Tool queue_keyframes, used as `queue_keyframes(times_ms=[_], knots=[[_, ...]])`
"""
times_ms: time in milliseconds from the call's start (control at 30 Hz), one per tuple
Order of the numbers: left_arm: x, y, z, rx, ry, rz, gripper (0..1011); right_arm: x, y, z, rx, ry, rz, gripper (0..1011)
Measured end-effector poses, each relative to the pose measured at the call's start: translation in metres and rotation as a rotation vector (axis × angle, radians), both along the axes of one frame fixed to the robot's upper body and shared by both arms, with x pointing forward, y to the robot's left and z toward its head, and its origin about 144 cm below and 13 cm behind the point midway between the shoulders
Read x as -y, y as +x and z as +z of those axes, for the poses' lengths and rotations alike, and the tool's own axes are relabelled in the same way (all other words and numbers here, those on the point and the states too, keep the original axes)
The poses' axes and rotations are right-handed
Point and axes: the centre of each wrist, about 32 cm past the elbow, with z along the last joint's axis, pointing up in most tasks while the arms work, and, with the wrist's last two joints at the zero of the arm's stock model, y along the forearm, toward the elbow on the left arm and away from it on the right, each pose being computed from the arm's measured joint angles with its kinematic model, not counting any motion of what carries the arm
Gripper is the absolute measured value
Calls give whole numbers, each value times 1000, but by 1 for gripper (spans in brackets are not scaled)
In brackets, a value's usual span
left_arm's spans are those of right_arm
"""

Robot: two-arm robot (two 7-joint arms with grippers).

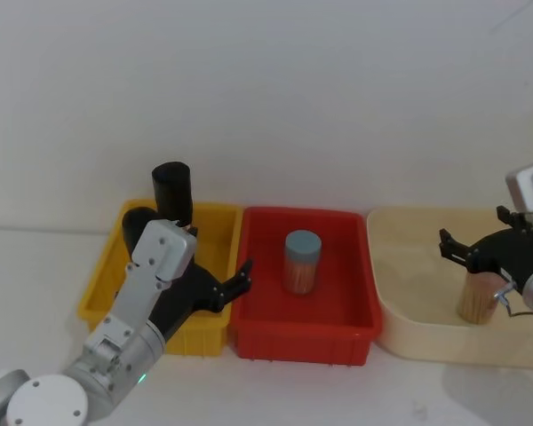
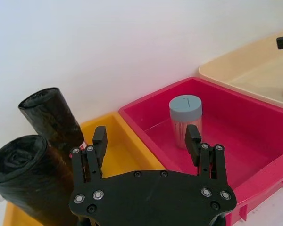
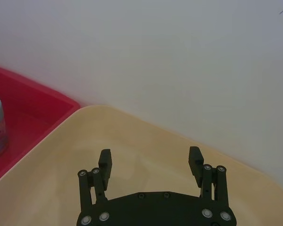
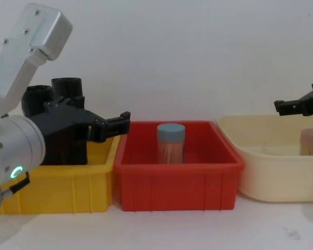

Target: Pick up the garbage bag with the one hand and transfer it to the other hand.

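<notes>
So the red bin [image 1: 302, 211] sits in the middle with a blue-lidded jar [image 1: 302, 260] standing in it. Just left of it is the yellow bin [image 1: 204, 335], and that's where the garbage bag [image 2: 28, 179] is: a black roll standing upright at the side of the yellow bin far from the red bin. A second black roll [image 2: 49, 115] stands right next to it, a bit further back.

The left gripper [image 2: 146, 133] hangs over the yellow bin, fingers spread wide and holding nothing, tips pointing at the red bin and about over its left rim. The bag is just beside the gripper's body, not between the fingers.

Touching the red bin's right side is a beige bin [image 1: 426, 342]. The right gripper [image 3: 150, 156] hovers over that one, also spread wide and empty, right by a tan jar [image 1: 475, 302] standing in there.
</notes>
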Motion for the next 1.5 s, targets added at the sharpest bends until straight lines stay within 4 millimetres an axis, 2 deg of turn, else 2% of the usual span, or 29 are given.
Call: queue_keyframes(times_ms=[300, 667, 1067, 1300, 1500], knots=[[-2, 0, 9, -6, -40, -54, 1002, 0, 1, -1, -3, -3, 0, 1000], [-8, -23, 20, -63, -105, -74, 1002, 0, 1, -2, -4, -4, 0, 1000], [-15, -55, 34, -112, -140, 30, 1001, 1, 1, -2, -4, -5, -1, 1001], [-20, -65, 42, -135, -148, 120, 1002, 1, 1, -2, -5, -5, -1, 1000], [-24, -66, 48, -149, -151, 175, 1002, 1, 1, -2, -5, -5, -1, 1000]])
